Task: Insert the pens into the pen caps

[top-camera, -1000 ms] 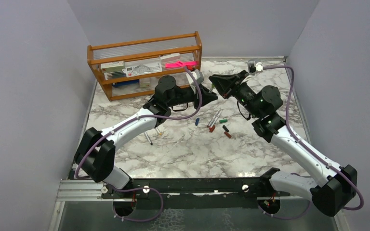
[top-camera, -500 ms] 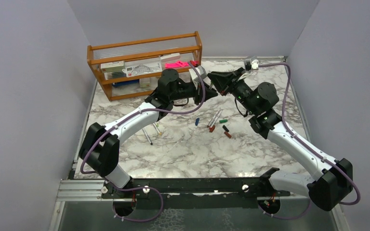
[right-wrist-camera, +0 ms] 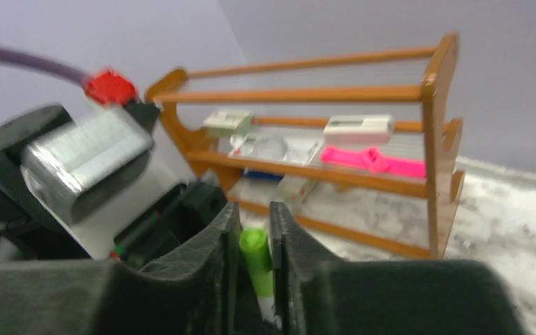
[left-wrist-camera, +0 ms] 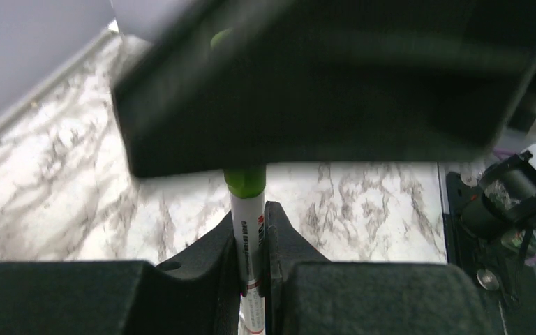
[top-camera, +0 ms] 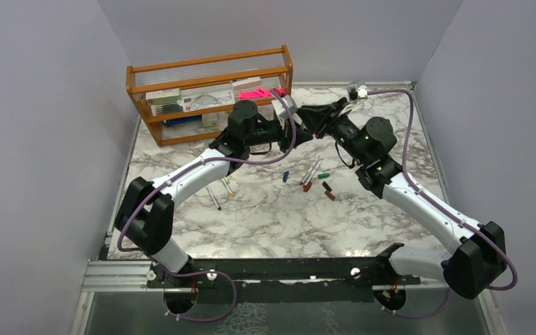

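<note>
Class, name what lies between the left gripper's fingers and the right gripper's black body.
The white pen and its green cap, running from the left gripper up under the right gripper. The left wrist view shows it.

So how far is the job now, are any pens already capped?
Done: I see no capped pen on the table. In hand: the left gripper holds the green pen, and the right gripper has loosened its fingers around the green cap on its tip, apparently seated. Left: loose pens, the blue cap and a dark red cap lie there.
</note>
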`<state>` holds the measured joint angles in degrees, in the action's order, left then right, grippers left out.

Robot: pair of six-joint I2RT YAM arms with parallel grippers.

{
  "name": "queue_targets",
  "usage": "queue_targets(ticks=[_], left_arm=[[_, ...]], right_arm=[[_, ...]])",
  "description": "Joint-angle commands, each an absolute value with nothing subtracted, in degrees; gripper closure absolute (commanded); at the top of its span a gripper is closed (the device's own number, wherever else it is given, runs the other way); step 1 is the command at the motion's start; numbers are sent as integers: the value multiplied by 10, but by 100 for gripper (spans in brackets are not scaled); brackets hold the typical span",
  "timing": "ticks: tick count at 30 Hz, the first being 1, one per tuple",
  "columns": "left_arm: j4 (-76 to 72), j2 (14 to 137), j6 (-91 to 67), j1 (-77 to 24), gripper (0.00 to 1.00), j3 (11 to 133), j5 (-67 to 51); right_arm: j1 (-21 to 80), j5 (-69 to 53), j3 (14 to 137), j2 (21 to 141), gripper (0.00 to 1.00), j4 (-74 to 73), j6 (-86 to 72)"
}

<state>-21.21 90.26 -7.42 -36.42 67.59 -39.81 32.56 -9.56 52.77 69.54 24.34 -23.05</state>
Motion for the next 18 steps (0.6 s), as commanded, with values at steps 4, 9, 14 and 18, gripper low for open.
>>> queue_targets(ticks=[4,9,14,18], left_arm=[[-421,854,-117,-378,100,649,-399],[-422,851,-136,-378,100,630,-383],[-423,855,-172,-378,100,635,-333],[-429,867,-195,-379,94,647,-340]], right_arm=[[355,-158,538,709,58,87,-265],[355,-147,538,694,56,90,-260],[354,-136,514,672,79,79,-261],[355,-106,501,657,98,65,-255]])
